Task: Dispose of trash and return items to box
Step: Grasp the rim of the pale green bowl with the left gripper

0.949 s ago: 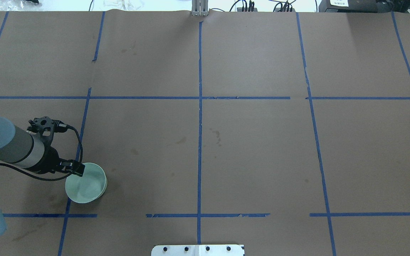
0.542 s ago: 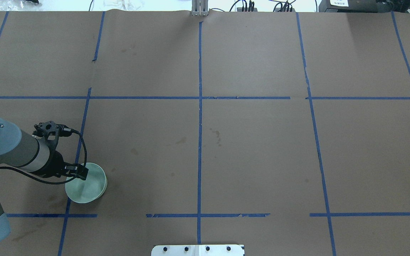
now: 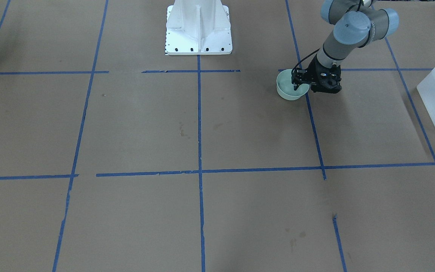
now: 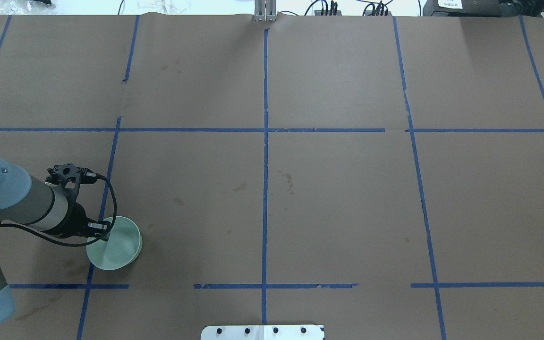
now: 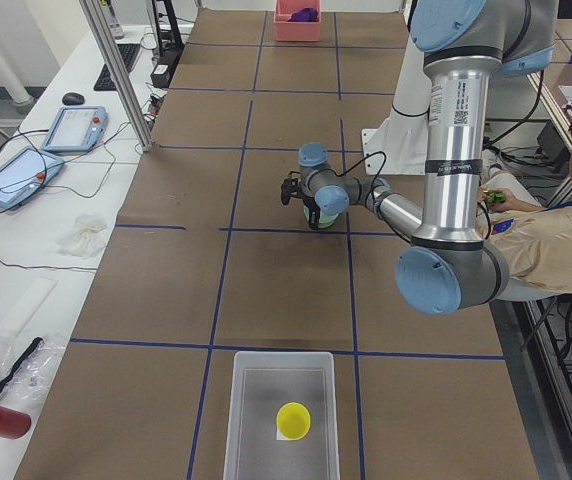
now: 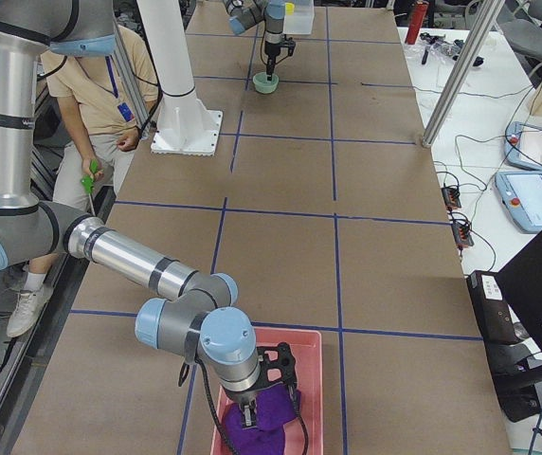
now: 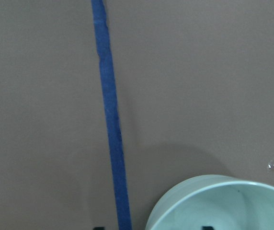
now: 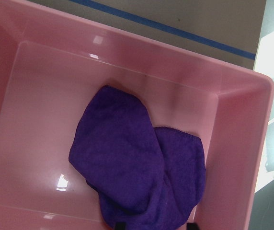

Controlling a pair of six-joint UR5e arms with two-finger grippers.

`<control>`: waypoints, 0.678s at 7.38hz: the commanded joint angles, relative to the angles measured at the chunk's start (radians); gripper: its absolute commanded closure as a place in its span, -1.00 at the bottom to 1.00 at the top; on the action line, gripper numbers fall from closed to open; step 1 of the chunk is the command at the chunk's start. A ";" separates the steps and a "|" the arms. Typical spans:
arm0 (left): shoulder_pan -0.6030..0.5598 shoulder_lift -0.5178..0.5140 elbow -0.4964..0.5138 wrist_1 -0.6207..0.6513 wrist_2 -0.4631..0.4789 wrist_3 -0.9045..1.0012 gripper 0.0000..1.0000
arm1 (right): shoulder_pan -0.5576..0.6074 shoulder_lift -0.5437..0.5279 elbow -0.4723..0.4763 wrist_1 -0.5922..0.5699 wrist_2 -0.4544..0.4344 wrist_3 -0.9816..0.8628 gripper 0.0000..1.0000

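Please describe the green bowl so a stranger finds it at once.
From the white robot base, follow the left arm to its gripper. There, beside a blue tape line, stands the bowl: round, pale mint, unlike the yellow cup in the bin.

My left wrist view cropped the shallow pale mint-green bowl (image 7: 223,206); my front view cropped the translucent frosted-white rectangular bin (image 3: 434,105).

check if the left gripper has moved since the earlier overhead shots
Yes, slightly: against the vertical blue tape line, the left gripper has slid toward the view's lower edge, at the mint-green bowl's rim. The bowl has stayed put.
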 commanded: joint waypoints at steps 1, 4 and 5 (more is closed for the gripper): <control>-0.001 0.000 -0.002 0.000 0.002 0.001 1.00 | -0.013 0.013 0.002 0.004 0.052 0.010 -1.00; -0.022 0.015 -0.077 0.009 0.000 0.001 1.00 | -0.053 0.015 0.035 0.012 0.110 0.027 -1.00; -0.099 0.014 -0.095 0.011 -0.001 0.012 1.00 | -0.082 0.015 0.068 0.012 0.125 0.063 -1.00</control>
